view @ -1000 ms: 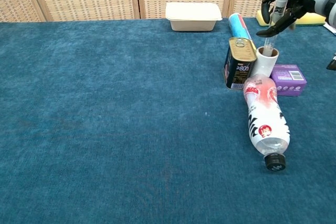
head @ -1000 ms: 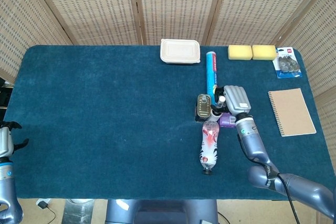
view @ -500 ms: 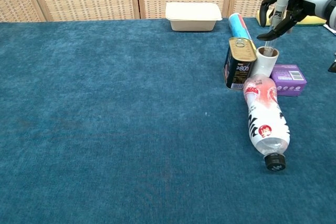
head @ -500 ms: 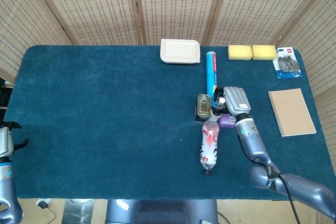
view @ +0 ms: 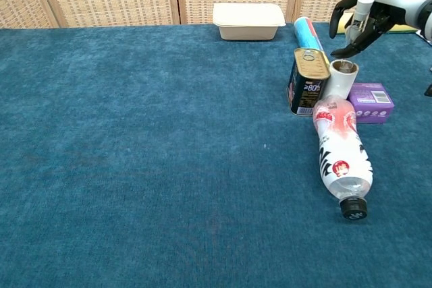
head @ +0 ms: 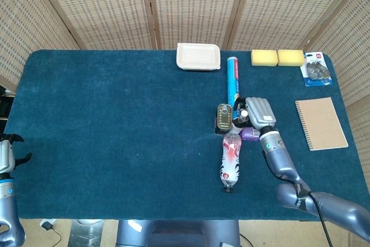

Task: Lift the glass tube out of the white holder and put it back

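Chest view shows the right robot hand (view: 370, 15) pinching the glass tube (view: 362, 19) near its white cap, fingers closed around it, raised above the white holder (view: 341, 79). Tube's lower end looks to be inside the holder mouth; glass is hard to read against the background, so can't be sure how deep. Step in hand, as I judge it: lowering phase, put-back not yet done. Next move calls for letting go. Tube's long axis is near vertical, cap end up, slight tilt, open-bottom end pointing down into the holder. Holder stands upright below the robot hand, touching or just beside a tin can (view: 308, 81) and a lying bottle (view: 341, 152); tight spot, risk of knocking it. Head view: left robot hand (head: 7, 154) rests well away from the right one, fingers apart, holding nothing.
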`<state>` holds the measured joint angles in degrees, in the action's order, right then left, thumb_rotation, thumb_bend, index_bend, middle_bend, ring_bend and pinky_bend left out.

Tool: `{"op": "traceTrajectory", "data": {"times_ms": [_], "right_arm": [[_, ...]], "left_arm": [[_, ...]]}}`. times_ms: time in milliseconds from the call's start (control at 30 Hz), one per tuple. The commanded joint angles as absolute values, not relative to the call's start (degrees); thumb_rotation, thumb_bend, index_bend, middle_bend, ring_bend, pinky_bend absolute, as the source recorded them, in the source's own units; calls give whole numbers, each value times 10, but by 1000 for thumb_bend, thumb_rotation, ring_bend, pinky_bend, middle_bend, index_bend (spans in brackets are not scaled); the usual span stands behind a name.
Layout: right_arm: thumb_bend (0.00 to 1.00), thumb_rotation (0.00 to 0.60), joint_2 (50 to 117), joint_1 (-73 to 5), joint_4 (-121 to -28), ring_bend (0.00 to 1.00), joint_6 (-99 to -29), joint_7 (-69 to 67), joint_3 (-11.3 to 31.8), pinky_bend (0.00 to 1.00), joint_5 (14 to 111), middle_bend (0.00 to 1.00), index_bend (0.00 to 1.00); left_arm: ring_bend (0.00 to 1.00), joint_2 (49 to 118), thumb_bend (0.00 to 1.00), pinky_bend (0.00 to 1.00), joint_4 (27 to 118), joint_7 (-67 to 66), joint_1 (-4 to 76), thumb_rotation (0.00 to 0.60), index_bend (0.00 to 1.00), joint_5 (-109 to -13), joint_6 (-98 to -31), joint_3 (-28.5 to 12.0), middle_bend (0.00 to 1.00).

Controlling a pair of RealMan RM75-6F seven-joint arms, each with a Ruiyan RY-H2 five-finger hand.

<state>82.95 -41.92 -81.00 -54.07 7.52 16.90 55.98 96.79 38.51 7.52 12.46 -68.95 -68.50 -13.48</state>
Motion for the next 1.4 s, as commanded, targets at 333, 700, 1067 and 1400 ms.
{"op": "traceTrajectory", "data": {"times_ms": [333,700,1067,1400], "right_arm": [[193,600,821,-420,-819,394,-530,79,164,439,554,389,421],[178,600,806,-416,-834,362,-537,73,167,419,561,367,396],[177,600,732,-392,-942,307,-602,81,188,380,599,324,355],[177,600,658,-362,-1053,292,-661,125,191,355,620,322,349]], "left_arm": [[234,968,153,316,385,75,125,600,453,-689,-685,-135,419],[234,968,153,316,385,75,125,600,453,-689,-685,-135,419],[234,968,153,316,384,76,126,600,453,-690,-684,-135,419],[234,968,154,316,382,79,128,600,453,-692,-681,-134,419]]}}
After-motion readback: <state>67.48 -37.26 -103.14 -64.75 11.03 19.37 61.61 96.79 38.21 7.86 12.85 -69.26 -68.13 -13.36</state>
